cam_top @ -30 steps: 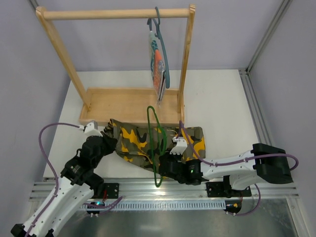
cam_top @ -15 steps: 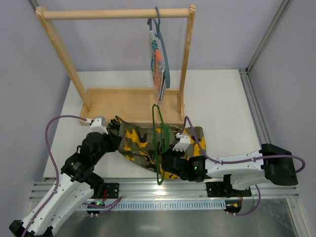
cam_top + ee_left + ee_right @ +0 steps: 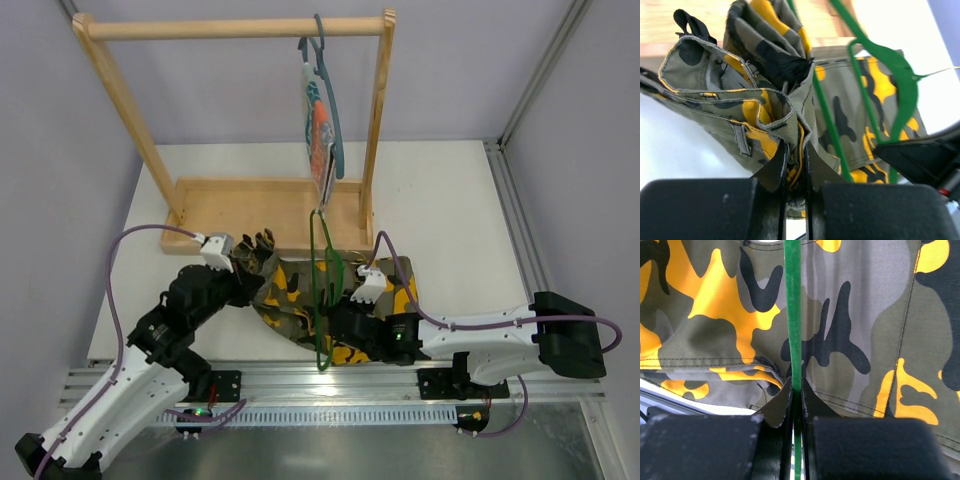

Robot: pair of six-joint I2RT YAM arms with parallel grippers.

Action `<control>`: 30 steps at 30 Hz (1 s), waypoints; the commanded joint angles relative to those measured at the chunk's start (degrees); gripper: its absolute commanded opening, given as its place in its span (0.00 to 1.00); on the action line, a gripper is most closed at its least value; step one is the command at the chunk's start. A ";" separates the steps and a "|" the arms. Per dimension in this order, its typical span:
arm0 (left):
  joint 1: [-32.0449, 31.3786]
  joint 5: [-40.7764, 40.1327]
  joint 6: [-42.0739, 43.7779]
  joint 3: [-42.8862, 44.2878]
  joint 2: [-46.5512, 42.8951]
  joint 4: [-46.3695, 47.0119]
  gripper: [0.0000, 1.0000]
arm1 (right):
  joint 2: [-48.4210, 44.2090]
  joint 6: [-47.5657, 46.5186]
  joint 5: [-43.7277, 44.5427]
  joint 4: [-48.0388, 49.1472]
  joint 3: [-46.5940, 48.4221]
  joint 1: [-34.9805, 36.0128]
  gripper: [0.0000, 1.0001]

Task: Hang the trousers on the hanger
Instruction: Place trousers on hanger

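trousers (image 3: 290,297) bunched by the worktop's (image 3: 440,200) near edge, about mid-width, just in front of the wooden rack base (image 3: 250,212). left tool (image 3: 794,152) clamped on a gathered, raised fold of the fabric. right tool (image 3: 796,390) pinching the green hanger (image 3: 792,315), which stands upright against the trousers.

Camouflage trousers (image 3: 285,295) lie bunched on the tabletop (image 3: 450,200), one edge pinched in my left hand (image 3: 795,150); my right hand (image 3: 796,390) grips the thin green hanger (image 3: 792,315), upright over them.
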 commanded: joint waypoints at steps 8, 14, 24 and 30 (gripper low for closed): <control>-7.56 15.97 -0.33 -1.07 8.33 16.79 0.00 | 0.75 2.35 -0.58 4.38 -2.45 -0.34 0.04; -15.30 12.38 -0.77 -1.87 15.10 21.10 0.00 | -0.92 3.32 -0.22 4.29 -4.21 -0.25 0.04; -22.16 8.68 -2.69 0.41 29.95 28.83 0.00 | -3.03 4.20 1.09 2.88 -5.09 -0.34 0.04; -24.09 11.22 -5.68 -2.49 32.60 37.17 0.07 | -4.70 4.46 2.41 1.91 -5.88 -0.34 0.04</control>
